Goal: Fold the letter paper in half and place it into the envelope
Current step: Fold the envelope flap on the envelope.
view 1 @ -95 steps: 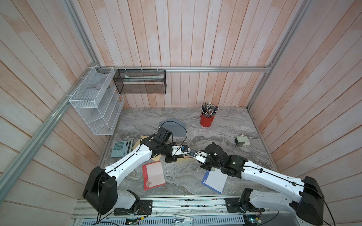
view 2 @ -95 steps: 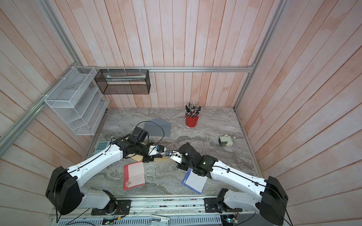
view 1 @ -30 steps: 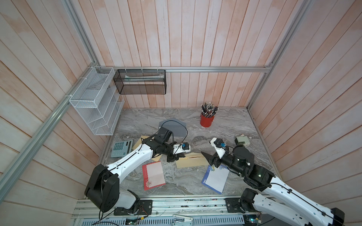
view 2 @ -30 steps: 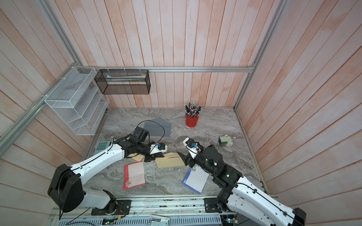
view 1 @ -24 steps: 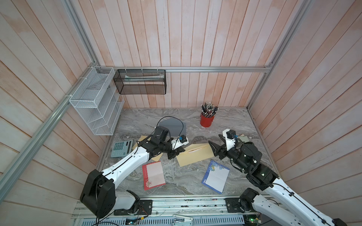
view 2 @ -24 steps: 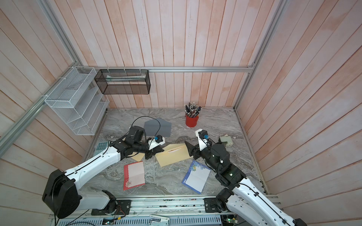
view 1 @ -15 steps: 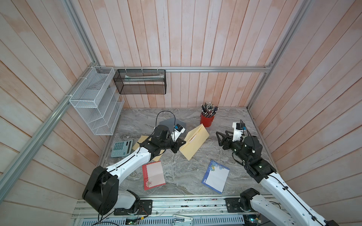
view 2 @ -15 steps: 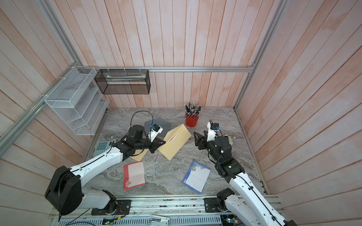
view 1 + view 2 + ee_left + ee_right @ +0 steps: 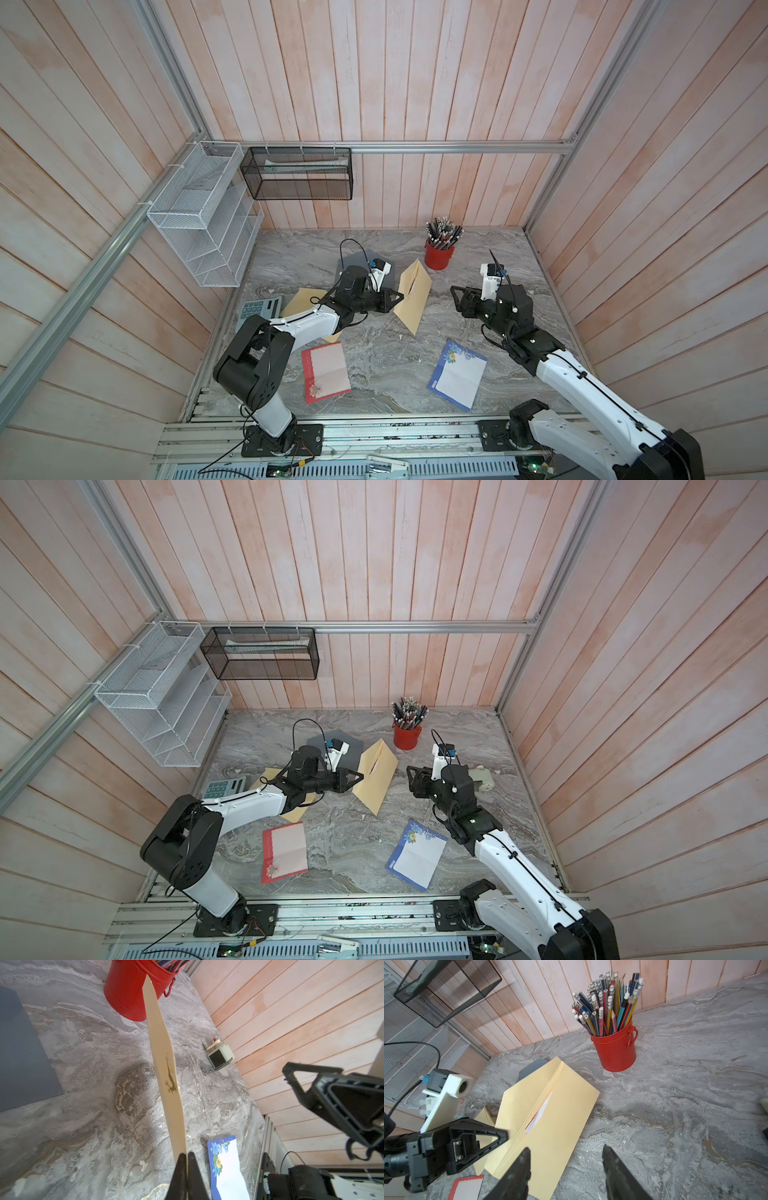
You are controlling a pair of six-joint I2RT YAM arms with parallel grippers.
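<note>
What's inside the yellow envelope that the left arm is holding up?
A sliver of white paper shows through the slit of the envelope. The rest of it is covered by the envelope's face.

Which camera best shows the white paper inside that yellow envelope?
The right wrist view: the envelope faces it, its slit showing white paper. Both top views show it small; the left wrist view sees only its edge.

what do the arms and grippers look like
The left arm and right arm have white links and black joints. The left gripper and right gripper have black fingers with triangular cutouts. Each wrist carries a white camera block and black cable.
</note>
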